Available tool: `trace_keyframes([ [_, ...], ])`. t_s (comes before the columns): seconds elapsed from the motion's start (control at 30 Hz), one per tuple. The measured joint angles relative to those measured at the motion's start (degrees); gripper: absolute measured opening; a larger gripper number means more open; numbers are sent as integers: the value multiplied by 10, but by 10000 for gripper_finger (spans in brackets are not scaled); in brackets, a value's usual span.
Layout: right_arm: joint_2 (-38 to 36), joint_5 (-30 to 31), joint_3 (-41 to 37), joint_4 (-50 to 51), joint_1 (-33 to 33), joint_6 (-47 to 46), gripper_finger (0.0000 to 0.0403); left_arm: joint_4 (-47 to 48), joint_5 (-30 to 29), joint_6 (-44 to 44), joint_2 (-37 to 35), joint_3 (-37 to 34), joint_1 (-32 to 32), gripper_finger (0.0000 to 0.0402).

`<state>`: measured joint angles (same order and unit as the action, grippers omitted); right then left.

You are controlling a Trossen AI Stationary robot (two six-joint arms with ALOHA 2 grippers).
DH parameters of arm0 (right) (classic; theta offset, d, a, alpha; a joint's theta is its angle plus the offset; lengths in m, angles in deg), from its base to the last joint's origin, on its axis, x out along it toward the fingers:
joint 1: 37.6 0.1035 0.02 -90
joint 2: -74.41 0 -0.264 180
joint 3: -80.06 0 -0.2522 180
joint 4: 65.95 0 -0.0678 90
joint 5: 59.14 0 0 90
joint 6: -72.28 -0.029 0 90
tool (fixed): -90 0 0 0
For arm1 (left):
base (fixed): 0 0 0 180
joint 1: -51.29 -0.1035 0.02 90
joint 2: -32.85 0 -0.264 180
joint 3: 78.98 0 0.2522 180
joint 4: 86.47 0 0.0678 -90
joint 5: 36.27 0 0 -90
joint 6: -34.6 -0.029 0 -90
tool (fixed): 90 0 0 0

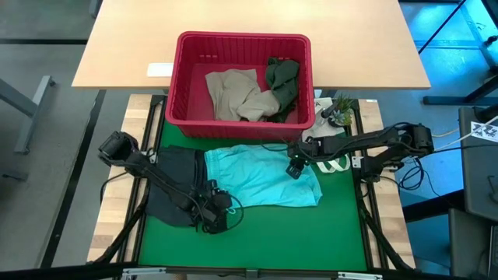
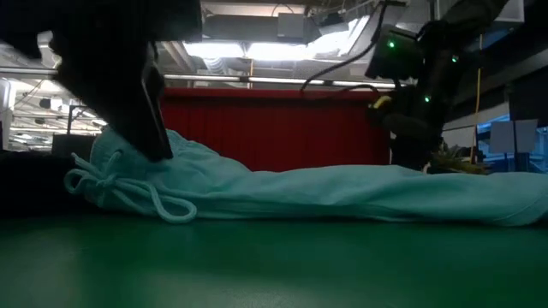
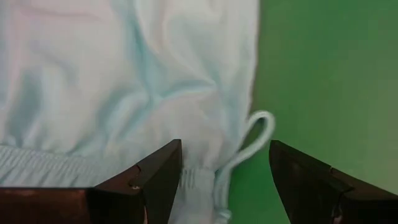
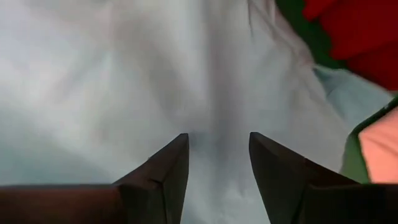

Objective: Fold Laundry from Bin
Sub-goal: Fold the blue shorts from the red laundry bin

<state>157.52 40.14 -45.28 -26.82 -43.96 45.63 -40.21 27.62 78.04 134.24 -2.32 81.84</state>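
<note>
**Colleague:** Where is the laundry right now?

**Me:** I see a soft light teal cloth garment (image 1: 261,180) spread flat on the green table mat (image 1: 257,241), just in front of the rectangular red plastic bin with slotted walls (image 1: 243,47). A dark grey cloth garment (image 1: 173,183) lies beside the teal one on the left, their edges touching. Inside the bin I see a crumpled beige-tan garment (image 1: 233,93) and a dark olive green garment (image 1: 282,82) against its right wall.

**Colleague:** And the left gripper?

**Me:** My left gripper (image 3: 225,171) is low over the near left edge of the teal garment, at the ribbed waistband (image 3: 37,165). Its jaws are partly open, with the waistband end and a loop of white drawstring (image 3: 252,140) between the fingers (image 3: 155,177). I cannot tell whether the fingertips touch the cloth.

**Colleague:** The right one?

**Me:** My right gripper (image 4: 219,155) is over the far right part of the teal garment, near the bin's front wall. Its jaws stand partly apart above smooth teal fabric, pinching nothing that I can see.

**Colleague:** Anything else on the table?

**Me:** A small potted green plant (image 1: 340,109) stands just right of the bin, and a white paper label (image 1: 160,70) lies on the wooden tabletop (image 1: 117,47) to the bin's left.
</note>
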Motion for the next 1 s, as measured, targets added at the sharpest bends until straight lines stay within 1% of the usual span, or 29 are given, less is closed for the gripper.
trace_keyframes([
  [0.1, 0, 2, -33, -58, 17, -17, 159, 1, -17, 0, 23, 0, -2, 236],
  [0.2, 0, -13, -64, -101, 44, -21, 153, 1, -26, 0, 44, 0, -9, 236],
  [0.3, -1, -7, -82, -111, 75, -41, 146, 3, -30, 1, 54, 0, -19, 236],
  [0.47, -2, 0, -96, -109, 135, -103, 135, 37, -33, 1, 57, 0, -34, 236],
  [0.77, -2, -15, -97, -120, 264, -270, 126, 50, -33, -5, 57, 0, -38, 236],
  [1.0, 1, -36, -99, -204, 363, -370, 126, 49, -32, -5, 57, 0, -38, 236],
])
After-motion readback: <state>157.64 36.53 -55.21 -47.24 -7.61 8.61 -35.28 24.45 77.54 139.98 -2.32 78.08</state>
